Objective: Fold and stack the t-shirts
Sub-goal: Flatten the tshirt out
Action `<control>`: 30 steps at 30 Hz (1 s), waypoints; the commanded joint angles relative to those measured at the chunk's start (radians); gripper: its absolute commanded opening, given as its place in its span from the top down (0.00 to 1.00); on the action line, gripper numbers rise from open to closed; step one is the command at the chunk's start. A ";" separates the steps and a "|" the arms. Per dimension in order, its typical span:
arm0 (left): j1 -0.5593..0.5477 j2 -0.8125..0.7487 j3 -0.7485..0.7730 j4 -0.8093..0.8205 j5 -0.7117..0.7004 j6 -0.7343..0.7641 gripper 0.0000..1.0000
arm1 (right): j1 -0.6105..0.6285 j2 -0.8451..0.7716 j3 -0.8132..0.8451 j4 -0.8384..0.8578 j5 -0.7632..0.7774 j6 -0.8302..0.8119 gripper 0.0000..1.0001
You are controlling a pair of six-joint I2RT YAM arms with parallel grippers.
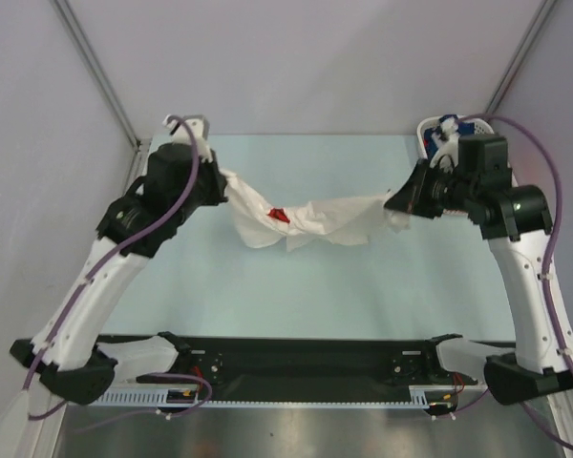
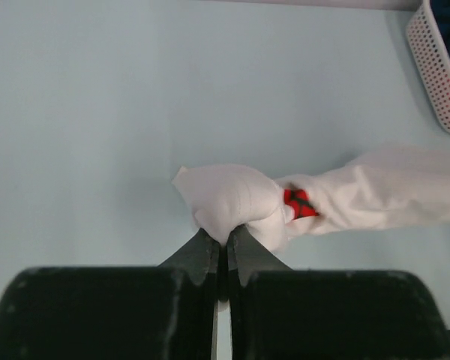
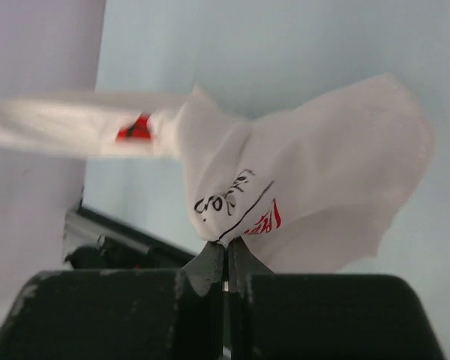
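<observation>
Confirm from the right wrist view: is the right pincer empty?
No, the right pincer is shut on a bunched edge of the white t-shirt.

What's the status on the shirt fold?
Left gripper: jaws shut on white shirt, one end. Right gripper: jaws shut on other end. Shirt bunched, strung between them, unfolded. Basket far right, apart from shirt.

**Print on the shirt, none of it legible**

We find lettering only on the white t-shirt (image 3: pixel 307 165). The right wrist view shows crumpled black script (image 3: pixel 223 196) and slanted red lettering (image 3: pixel 264 220), and we can read neither. Its small red logo (image 2: pixel 298 202) shows us no clear letters.
</observation>
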 commanded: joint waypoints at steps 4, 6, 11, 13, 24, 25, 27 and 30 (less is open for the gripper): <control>0.031 0.295 0.253 0.375 0.217 0.068 1.00 | 0.388 -0.237 -0.431 0.293 -0.241 0.278 1.00; 0.049 0.428 0.333 0.400 0.312 0.044 0.99 | 0.543 -0.249 -0.559 0.429 -0.241 0.381 1.00; 0.057 0.742 0.863 0.181 0.395 0.047 0.30 | 0.530 -0.137 -0.406 0.270 -0.129 0.251 0.39; 0.062 0.789 0.992 0.030 0.305 0.058 0.23 | 0.405 -0.154 -0.429 0.316 -0.184 0.259 0.35; -0.059 0.134 0.003 0.099 0.292 -0.080 0.18 | 0.206 0.045 -0.490 0.286 -0.147 0.090 0.30; -0.092 0.093 -0.147 0.093 0.288 -0.114 0.18 | 0.212 0.069 -0.492 0.295 -0.123 0.079 0.30; -0.190 -0.018 -0.292 0.093 0.257 -0.225 0.17 | 0.215 0.149 -0.495 0.315 -0.052 0.066 0.29; -0.245 -0.113 -0.546 0.117 0.252 -0.378 0.15 | 0.222 0.231 -0.499 0.344 0.022 0.049 0.27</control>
